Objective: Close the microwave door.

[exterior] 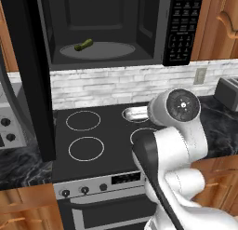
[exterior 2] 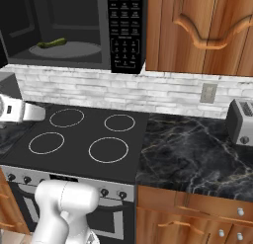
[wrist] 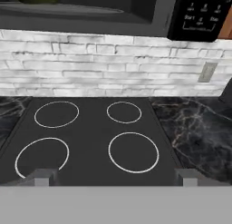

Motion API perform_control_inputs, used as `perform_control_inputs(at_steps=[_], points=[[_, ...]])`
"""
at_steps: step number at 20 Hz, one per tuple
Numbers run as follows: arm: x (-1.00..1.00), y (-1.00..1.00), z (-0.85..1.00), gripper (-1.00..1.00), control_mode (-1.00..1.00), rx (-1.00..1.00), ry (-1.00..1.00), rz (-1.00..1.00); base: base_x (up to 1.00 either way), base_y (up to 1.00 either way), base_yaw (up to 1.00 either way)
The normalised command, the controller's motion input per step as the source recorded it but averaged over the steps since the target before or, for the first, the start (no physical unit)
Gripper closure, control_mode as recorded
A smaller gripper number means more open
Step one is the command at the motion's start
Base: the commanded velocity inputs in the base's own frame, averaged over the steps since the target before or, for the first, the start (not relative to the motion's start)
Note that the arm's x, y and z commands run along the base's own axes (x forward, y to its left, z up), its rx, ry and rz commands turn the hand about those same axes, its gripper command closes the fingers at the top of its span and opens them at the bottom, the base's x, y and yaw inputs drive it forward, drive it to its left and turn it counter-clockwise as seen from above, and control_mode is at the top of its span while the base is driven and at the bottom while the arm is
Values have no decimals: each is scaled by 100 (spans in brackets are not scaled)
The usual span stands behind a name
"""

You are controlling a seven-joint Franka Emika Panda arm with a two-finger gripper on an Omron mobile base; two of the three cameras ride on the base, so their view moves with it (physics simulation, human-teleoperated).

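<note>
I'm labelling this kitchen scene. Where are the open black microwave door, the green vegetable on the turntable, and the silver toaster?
black microwave door (exterior: 29,75): left base view, inner face.
green vegetable (exterior 2: 52,42): right base view, its middle.
silver toaster (exterior 2: 241,122): right base view, front side.

The microwave door (exterior: 28,75), along the left of the frame, is a smooth black panel. The stovetop (wrist: 90,137) is smooth dark glass with thin white rings. The backsplash (wrist: 104,64) looks like rough whitewashed brick. The surface (exterior 2: 197,149) is glossy black veined marble. The cabinets (exterior 2: 197,30) are warm polished wood. The toaster (exterior 2: 242,122) is brushed grey metal.
</note>
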Motion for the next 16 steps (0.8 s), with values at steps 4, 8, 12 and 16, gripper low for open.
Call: perform_control_inputs(at_steps=[4, 8, 12, 16], points=[[-100, 0, 57, -100, -100, -3, -48, -11, 0, 0, 0], [-100, 9, 58, -100, -100, -11, -45, 0, 0, 0, 0], [-100, 3, 61, -100, -100, -6, -37, 0, 0, 0, 0], [-100, 7, 41, -100, -100, -14, -31, -7, 0, 0, 0]])
